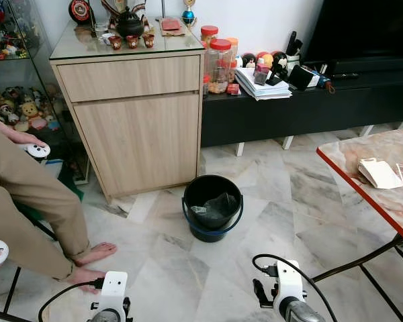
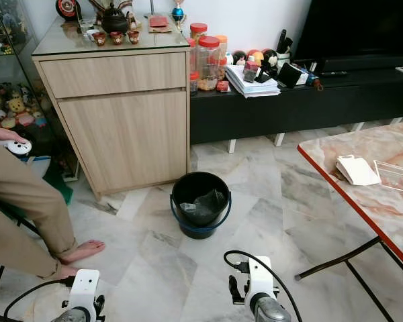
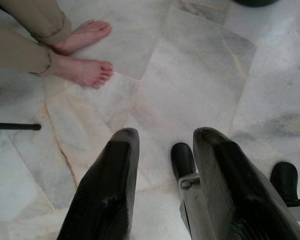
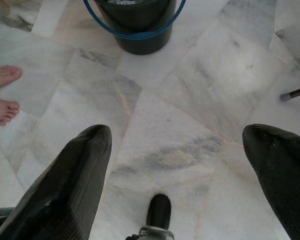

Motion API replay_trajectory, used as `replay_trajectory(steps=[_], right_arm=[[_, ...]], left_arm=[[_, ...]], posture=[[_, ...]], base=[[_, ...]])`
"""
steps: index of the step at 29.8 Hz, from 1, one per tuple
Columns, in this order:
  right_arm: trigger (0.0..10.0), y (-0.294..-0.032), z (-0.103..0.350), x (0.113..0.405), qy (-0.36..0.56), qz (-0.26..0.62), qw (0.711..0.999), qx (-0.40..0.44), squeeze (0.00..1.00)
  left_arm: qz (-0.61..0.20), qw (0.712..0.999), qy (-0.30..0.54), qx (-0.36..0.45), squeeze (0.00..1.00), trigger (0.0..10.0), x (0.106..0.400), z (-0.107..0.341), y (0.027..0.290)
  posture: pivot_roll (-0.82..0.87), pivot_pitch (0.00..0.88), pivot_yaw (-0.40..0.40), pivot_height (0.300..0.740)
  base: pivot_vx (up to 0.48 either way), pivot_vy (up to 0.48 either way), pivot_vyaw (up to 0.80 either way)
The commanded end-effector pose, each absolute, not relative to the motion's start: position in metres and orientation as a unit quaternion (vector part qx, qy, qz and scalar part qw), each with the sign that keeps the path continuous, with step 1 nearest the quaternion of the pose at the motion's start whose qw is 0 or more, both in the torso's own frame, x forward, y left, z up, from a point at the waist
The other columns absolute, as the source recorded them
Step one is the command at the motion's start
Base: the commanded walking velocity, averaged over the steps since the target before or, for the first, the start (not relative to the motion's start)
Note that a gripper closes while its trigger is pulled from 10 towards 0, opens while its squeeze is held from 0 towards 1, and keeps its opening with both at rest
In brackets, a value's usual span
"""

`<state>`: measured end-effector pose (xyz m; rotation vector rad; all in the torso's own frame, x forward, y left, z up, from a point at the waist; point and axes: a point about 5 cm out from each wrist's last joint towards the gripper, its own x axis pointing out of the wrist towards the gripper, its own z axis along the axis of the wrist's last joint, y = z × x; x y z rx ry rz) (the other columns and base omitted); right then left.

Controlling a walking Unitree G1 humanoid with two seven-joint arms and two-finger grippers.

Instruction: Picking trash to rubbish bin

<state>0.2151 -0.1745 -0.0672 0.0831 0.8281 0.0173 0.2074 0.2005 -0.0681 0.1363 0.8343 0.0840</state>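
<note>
No text, label, brand or number can be read anywhere. The jars (image 1: pixel 219 64) with red lids and the stack of papers (image 1: pixel 263 88) on the far low black cabinet (image 1: pixel 309 111) carry print, but it is too small and blurred to make out.

floor to bin (image 1: pixel 213 206) open | person's feet (image 1: pixel 94 263) left | table (image 1: pixel 363 181) right

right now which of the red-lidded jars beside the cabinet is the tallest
The front jar, holding light-coloured contents, stands tallest. The one behind it near the wall is shorter and partly hidden.
</note>
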Motion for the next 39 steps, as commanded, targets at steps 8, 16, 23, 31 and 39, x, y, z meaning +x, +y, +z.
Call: replay_trajectory(steps=[8, 16, 23, 31, 39], right_arm=[[10.0, -0.173, -0.063, 0.223, 0.392, 0.001, 0.919, 0.048, 0.00], [10.0, -0.163, -0.038, 0.256, 0.314, 0.042, 0.948, 0.044, 0.00], [10.0, -0.157, -0.013, 0.284, 0.244, 0.056, 0.966, 0.057, 0.00], [10.0, -0.145, 0.004, 0.300, 0.204, 0.068, 0.974, 0.071, 0.00], [10.0, -0.137, 0.009, 0.304, 0.191, 0.080, 0.975, 0.081, 0.00]], left_arm=[[0.036, 0.908, 0.412, 0.063, 0.00, 10.0, 0.204, -0.071, 0.196], [0.056, 0.950, 0.297, 0.082, 0.00, 10.0, 0.243, -0.041, 0.193], [0.040, 0.969, 0.227, 0.090, 0.00, 10.0, 0.264, -0.022, 0.185], [0.028, 0.971, 0.217, 0.095, 0.00, 10.0, 0.265, -0.020, 0.177], [0.033, 0.970, 0.224, 0.088, 0.00, 10.0, 0.261, -0.024, 0.180]], posture=[[-0.01, 0.000, -0.050, 0.740], [-0.01, 0.000, -0.050, 0.740], [0.00, 0.000, -0.040, 0.740], [0.01, 0.000, -0.044, 0.740], [0.02, 0.000, -0.043, 0.740]], base=[[0.000, 0.000, 0.00], [0.000, 0.000, 0.00], [0.000, 0.000, 0.00], [0.000, 0.000, 0.00], [0.000, 0.000, -0.54]])
